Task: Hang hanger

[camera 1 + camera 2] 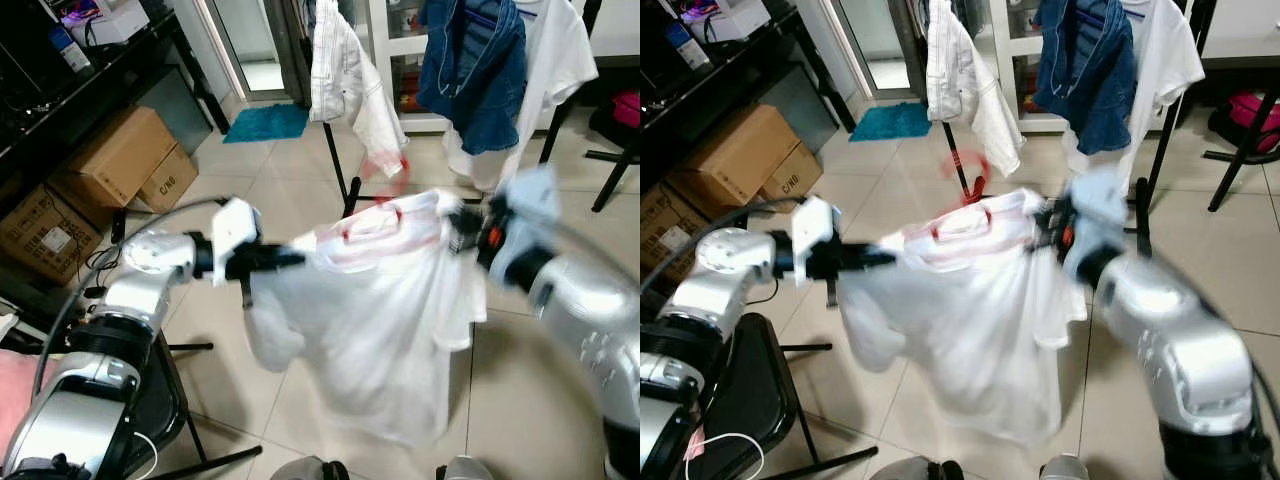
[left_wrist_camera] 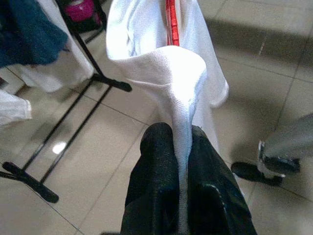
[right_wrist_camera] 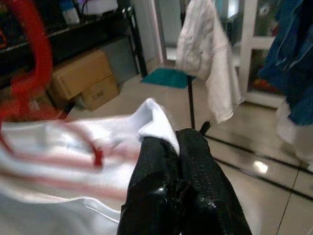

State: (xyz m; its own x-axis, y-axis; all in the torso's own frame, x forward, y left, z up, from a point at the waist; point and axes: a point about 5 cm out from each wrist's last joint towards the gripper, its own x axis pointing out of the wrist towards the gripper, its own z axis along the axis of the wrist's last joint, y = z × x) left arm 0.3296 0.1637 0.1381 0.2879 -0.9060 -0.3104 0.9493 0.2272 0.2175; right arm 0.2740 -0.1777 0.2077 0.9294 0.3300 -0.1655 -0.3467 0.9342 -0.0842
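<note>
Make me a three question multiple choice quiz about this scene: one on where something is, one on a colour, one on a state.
1. The white T-shirt is:
A. on the floor
B. held up between both grippers
C. on the rack

2. The hanger in it is:
A. red
B. black
C. blue

3. The left gripper is:
A. open
B. shut on nothing
C. shut on the shirt

Answers:
1 B: the left gripper and the right gripper each hold a shoulder.
2 A: a red hook shows above the collar.
3 C: fabric is pinched between its fingers.
</note>
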